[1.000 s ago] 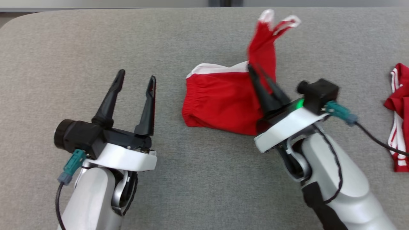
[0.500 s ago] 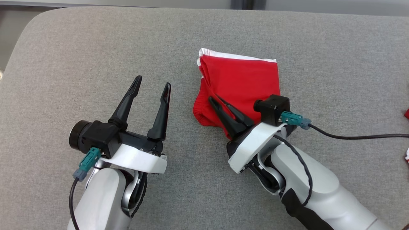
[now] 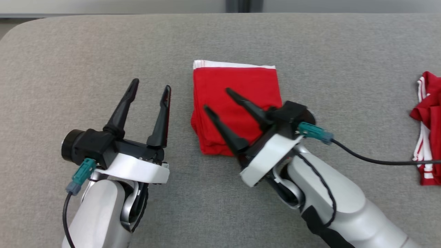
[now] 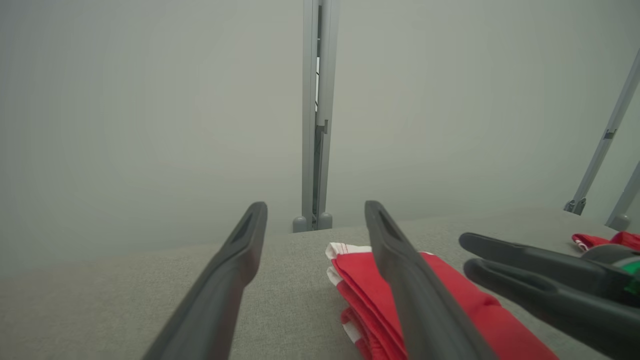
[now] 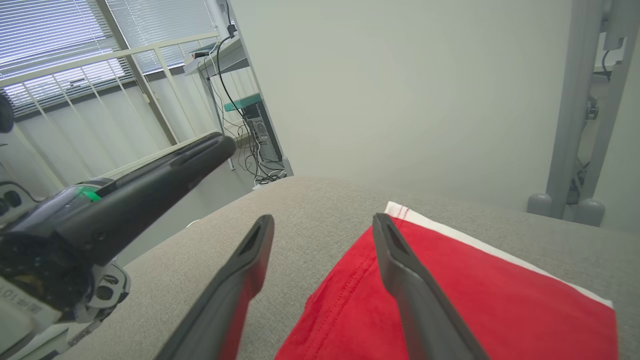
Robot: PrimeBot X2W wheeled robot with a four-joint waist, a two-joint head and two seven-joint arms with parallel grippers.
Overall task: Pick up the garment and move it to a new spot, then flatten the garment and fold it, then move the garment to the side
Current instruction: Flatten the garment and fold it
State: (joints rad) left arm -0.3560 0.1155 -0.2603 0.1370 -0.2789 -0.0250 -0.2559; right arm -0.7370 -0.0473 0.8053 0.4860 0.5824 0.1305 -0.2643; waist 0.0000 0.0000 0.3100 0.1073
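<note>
**Item 1: garment**. Red cloth folded into a compact, roughly square packet that lies flat on the grey counter. A white band with a line of red stitching runs along the edge farthest from the pincers. The top face is smooth. The edge towards the left pincer shows several stacked layers, red with slivers of white between them. The near corner on that side is rounder and thicker than the others.

**Location.** Directly beneath and ahead of the right pincer, whose two fingers reach over the near part of the packet. In the right wrist view one finger crosses the red cloth and the other lies along its edge, over the grey surface. Whether either finger touches the cloth cannot be told. The packet sits just to the right of the left pincer and apart from it.

**Item 2: right pincer.** Fingers spread wide and nothing between them. They point forward and to the left.

**Item 3: left pincer.** Fingers wide apart and empty, poised over bare counter and pointing away from the robot.

**Item 4: second red cloth**. Red with white stripes, crumpled, well off to the right of the right pincer and partly cut off at the edge of the head view.

**Item 5: black cable**. Runs from a teal connector on the right wrist out towards the right.
</note>
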